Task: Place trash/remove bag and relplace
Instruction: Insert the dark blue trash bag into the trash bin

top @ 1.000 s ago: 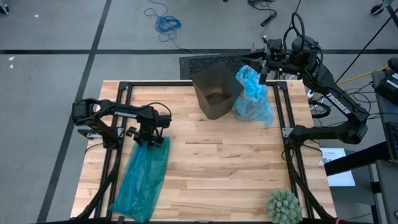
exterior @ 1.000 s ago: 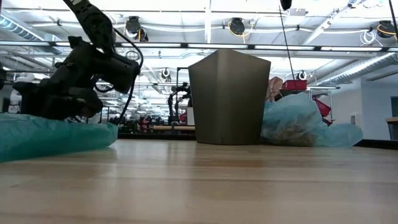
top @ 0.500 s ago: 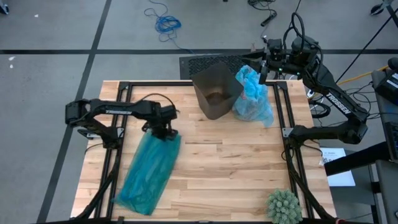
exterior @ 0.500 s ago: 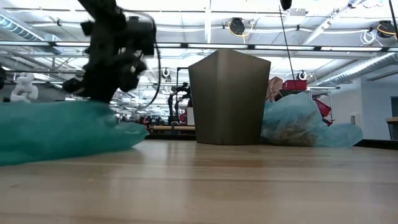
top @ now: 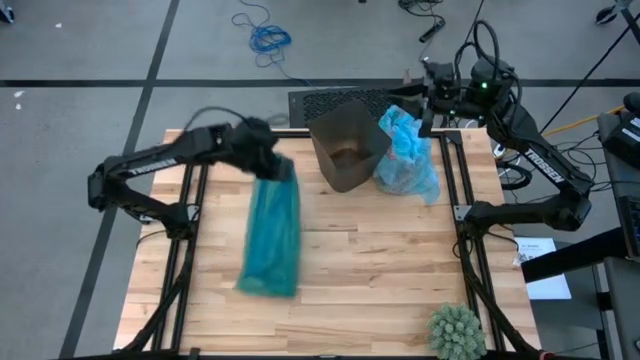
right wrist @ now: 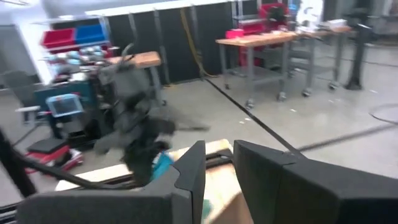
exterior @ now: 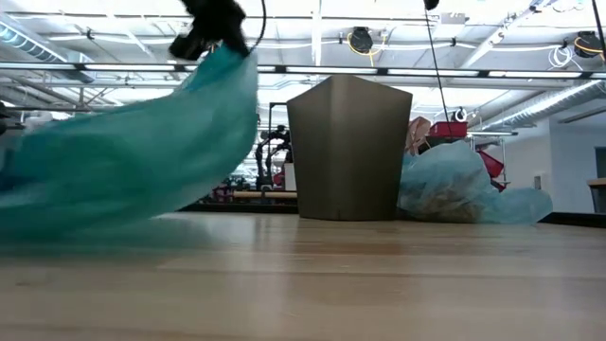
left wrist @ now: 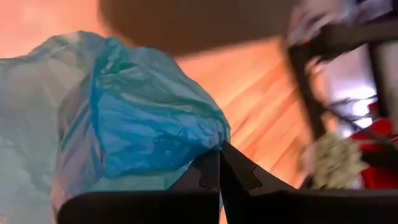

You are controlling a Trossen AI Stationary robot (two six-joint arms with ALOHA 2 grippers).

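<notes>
Left pincer [top: 268, 160] (shut) grips teal bag [top: 272, 238] aloft.

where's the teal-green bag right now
In the high view the teal-green bag hangs from the shut left gripper, lifted over the table's left half, just left of the dark bin.

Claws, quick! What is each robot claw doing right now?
Left claw: shut on the teal bag, lifting it.
Right claw: above the blue bag; grip cannot be told.
</notes>
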